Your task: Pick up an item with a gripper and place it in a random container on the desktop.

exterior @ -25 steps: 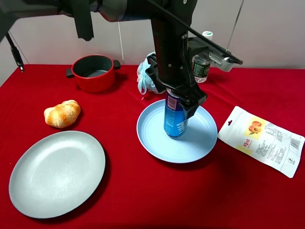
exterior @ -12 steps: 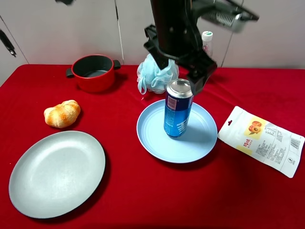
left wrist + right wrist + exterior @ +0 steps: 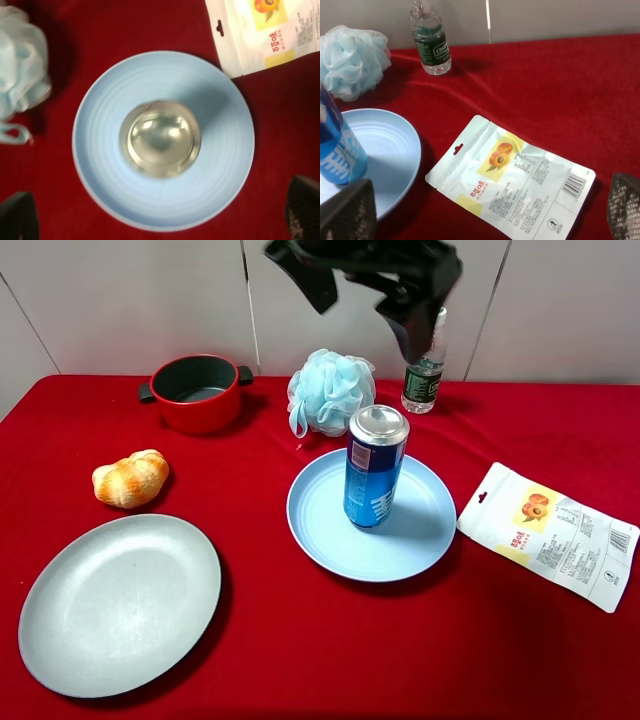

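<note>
Can (image 3: 375, 468) stands upright on the light blue plate (image 3: 330, 540); my left gripper (image 3: 365, 285) hangs above it, wide open and empty. Any careless sweep across could topple it.

On the counter (image 3: 520, 660) there are two plates: one light blue plate (image 3: 420, 540) near the centre and one larger grey-green plate (image 3: 120, 605) at about 8 o'clock. There is one blue can (image 3: 374, 468), standing on the blue plate. One red pot (image 3: 196, 392) sits at 11 o'clock, one bread roll (image 3: 130, 478) at 9 o'clock, one pale blue bath pouf (image 3: 328, 390) and one water bottle (image 3: 424, 380) near 12 o'clock, and one snack packet (image 3: 550, 533) at 3 o'clock.
</note>
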Tool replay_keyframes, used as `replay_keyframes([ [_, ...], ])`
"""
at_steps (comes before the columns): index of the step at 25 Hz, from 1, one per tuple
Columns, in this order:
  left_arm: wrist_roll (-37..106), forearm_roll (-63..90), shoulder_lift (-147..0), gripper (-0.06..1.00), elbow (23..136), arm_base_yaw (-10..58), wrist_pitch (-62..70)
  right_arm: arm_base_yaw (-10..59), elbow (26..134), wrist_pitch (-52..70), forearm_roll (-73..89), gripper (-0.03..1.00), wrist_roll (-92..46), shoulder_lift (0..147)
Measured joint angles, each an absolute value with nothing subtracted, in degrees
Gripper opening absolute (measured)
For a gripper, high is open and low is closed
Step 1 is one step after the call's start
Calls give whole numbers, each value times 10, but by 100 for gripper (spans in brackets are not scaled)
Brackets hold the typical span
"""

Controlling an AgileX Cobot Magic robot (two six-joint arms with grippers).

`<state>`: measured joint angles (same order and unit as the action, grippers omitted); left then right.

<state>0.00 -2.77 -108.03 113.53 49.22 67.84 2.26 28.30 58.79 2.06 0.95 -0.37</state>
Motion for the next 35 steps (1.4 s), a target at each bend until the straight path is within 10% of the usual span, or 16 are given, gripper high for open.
replay_keyframes([
  [26, -26, -70, -505, 100, 697, 492, 678, 23, 283, 588, 21, 69, 9, -4],
  [35, -35, -66, -361, 100, 587, 304, 678, 23, 283, 588, 21, 69, 9, -4],
])
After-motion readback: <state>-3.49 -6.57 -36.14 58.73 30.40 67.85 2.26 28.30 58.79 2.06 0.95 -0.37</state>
